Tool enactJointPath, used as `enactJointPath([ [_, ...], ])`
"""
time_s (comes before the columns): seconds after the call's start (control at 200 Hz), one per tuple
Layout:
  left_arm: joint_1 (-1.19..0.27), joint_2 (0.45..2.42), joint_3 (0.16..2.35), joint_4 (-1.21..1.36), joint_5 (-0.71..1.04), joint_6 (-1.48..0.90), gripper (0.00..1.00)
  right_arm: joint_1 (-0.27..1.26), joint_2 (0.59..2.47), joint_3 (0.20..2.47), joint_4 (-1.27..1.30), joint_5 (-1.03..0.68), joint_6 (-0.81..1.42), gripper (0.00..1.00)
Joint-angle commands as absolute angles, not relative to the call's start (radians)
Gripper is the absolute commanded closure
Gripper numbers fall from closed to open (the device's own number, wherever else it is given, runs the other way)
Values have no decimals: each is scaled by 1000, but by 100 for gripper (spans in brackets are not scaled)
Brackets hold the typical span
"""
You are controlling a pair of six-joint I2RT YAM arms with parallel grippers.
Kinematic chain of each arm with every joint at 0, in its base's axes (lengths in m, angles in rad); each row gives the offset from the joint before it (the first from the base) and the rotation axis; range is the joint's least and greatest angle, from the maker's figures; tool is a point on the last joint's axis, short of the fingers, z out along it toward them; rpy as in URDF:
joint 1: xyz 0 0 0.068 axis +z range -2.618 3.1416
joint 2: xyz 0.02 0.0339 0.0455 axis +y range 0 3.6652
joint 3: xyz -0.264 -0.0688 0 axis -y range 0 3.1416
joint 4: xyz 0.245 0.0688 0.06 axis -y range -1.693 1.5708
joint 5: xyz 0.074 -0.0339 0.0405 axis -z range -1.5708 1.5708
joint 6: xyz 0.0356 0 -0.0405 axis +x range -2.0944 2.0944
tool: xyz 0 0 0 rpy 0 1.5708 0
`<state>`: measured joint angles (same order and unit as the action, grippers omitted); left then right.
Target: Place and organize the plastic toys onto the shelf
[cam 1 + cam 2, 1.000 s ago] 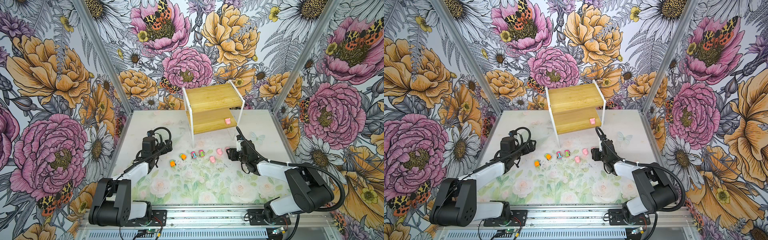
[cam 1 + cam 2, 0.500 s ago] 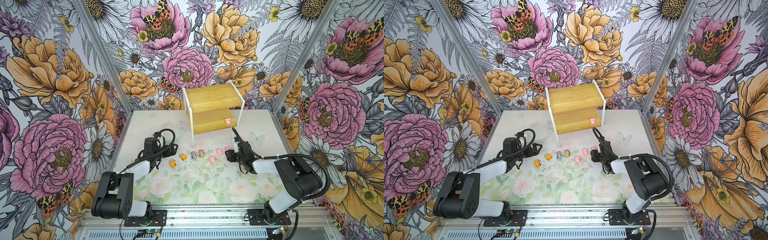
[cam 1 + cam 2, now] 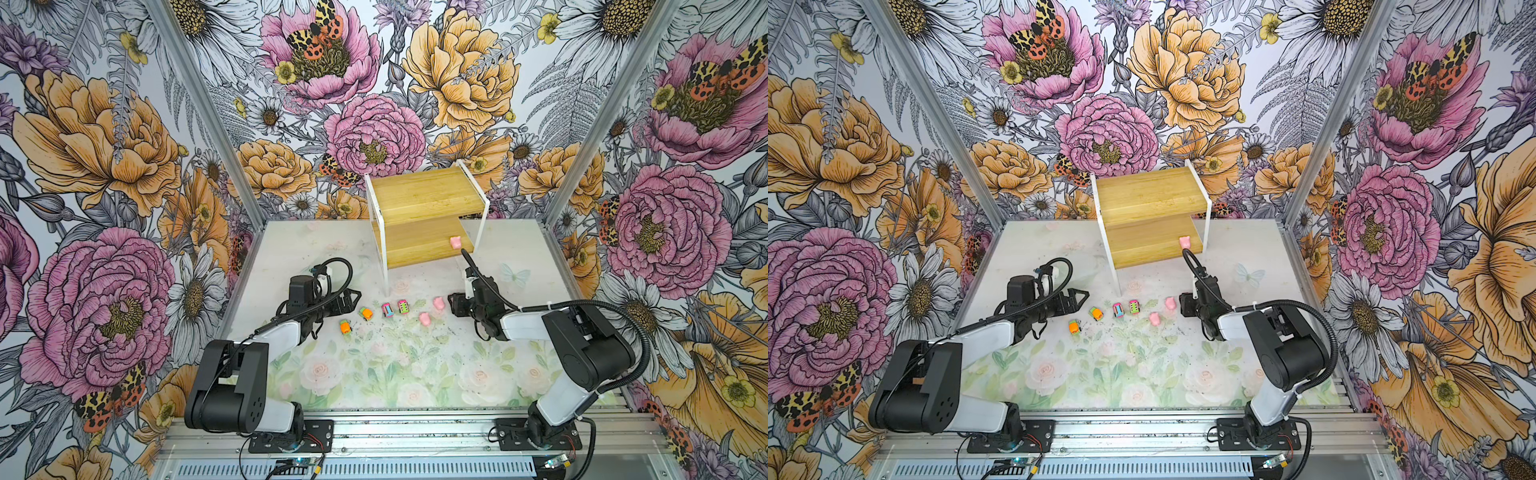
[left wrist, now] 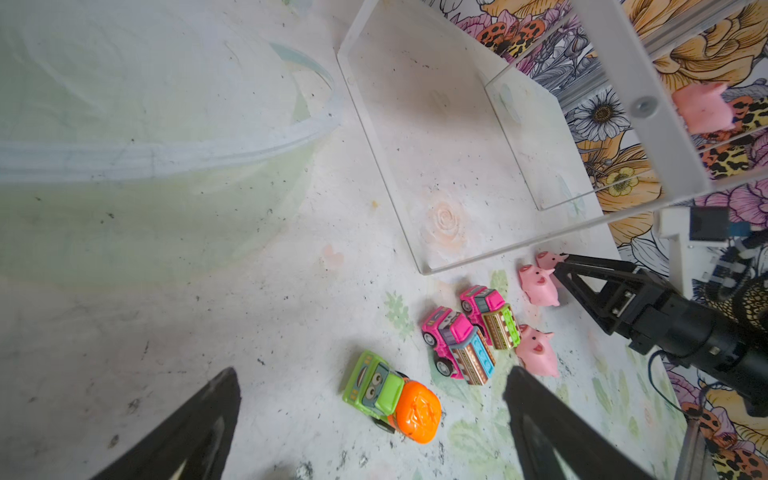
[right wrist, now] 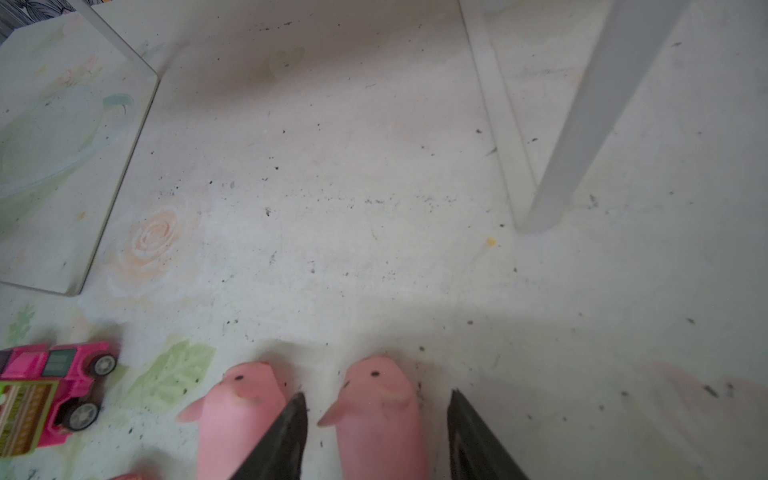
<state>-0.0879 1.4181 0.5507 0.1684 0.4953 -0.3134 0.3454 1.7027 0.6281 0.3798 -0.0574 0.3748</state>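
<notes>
The shelf (image 3: 424, 195) stands at the back with one pink pig (image 3: 456, 242) on its lower board. On the mat lie two orange-and-green cars (image 3: 345, 327) (image 3: 366, 313), two pink cars (image 3: 387, 309) (image 3: 402, 306) and two pigs (image 3: 424, 319) (image 3: 438, 303). My right gripper (image 5: 377, 395) is low on the mat and open, with a third pig (image 5: 380, 415) between its fingers and a gap on each side. A neighbouring pig (image 5: 241, 411) sits just outside one finger. My left gripper (image 4: 372, 374) is open, with an orange-and-green car (image 4: 395, 399) just ahead between its fingers.
The white shelf leg (image 3: 385, 270) stands just behind the row of toys. Patterned walls close in the mat on three sides. The arm bases sit on the metal rail (image 3: 415, 432) at the front.
My right gripper's jaws have narrowed around the pig and its arm has stretched lower. My left gripper has slid right toward the orange-and-green cars.
</notes>
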Motion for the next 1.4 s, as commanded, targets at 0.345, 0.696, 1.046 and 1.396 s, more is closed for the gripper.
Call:
enactJointPath([
  [0.345,-68,1425,533,198,540,-299,1,341,1735,623,418,-54,389,51],
  [0.696,-70,1411,526,199,537,-302,1,352,1748,609,421,-57,387,55],
  [1.046,-69,1416,528,198,548,-305,1,356,1730,598,424,-72,390,65],
  [1.396,-69,1420,529,198,546,-304,1,361,1642,586,442,-109,393,70],
])
